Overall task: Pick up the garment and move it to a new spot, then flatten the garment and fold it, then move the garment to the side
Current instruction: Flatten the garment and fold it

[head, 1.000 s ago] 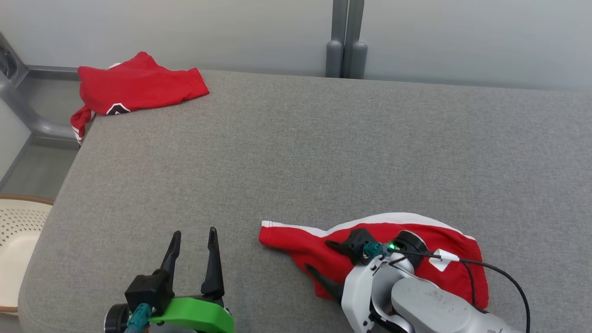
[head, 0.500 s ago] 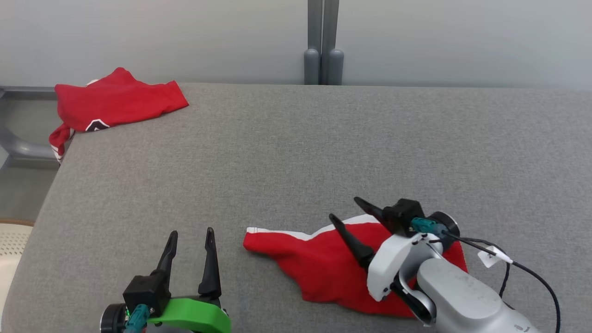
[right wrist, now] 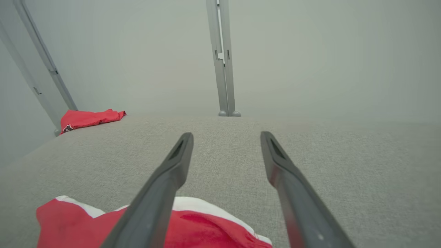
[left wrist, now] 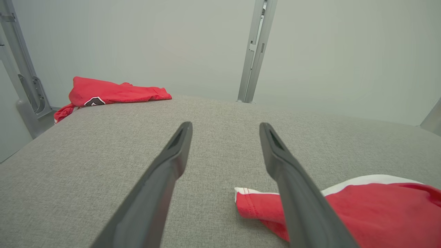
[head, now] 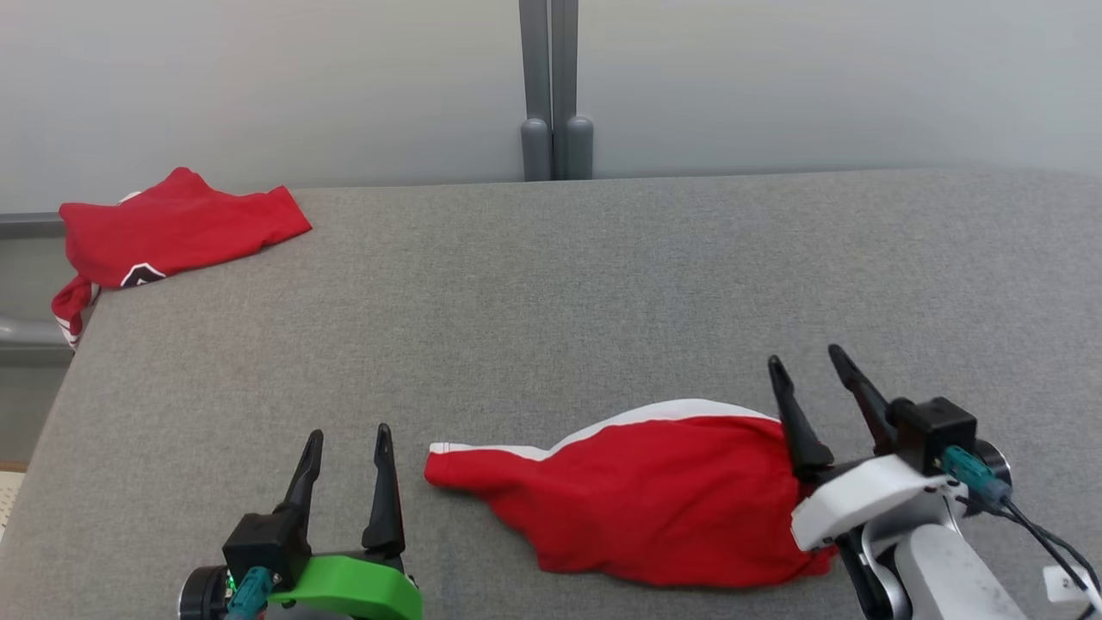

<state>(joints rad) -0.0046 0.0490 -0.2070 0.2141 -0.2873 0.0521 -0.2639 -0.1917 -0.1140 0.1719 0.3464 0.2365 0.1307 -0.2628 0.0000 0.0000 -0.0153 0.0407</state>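
Note:
A red garment (head: 654, 495) with a white stripe along its far edge lies crumpled near the front of the grey padded table (head: 551, 293). My right gripper (head: 805, 356) is open at the garment's right end, its fingers pointing away with nothing between them. The right wrist view has the garment (right wrist: 69, 224) low and left of the open right gripper (right wrist: 226, 134). My left gripper (head: 348, 432) is open and empty just left of the garment's narrow tip. In the left wrist view that tip (left wrist: 255, 203) lies beside the right finger of the left gripper (left wrist: 225, 124).
A second red garment (head: 168, 228) lies bunched on the table's far left corner, partly hanging over the edge. A grey post (head: 551, 86) stands against the pale wall behind the table. Bare grey table spreads between the two garments.
The head camera has shifted. My right gripper has come off the garment, swung to its right end and turned its fingers away. The garment lies free on the table. The left gripper has stayed put.

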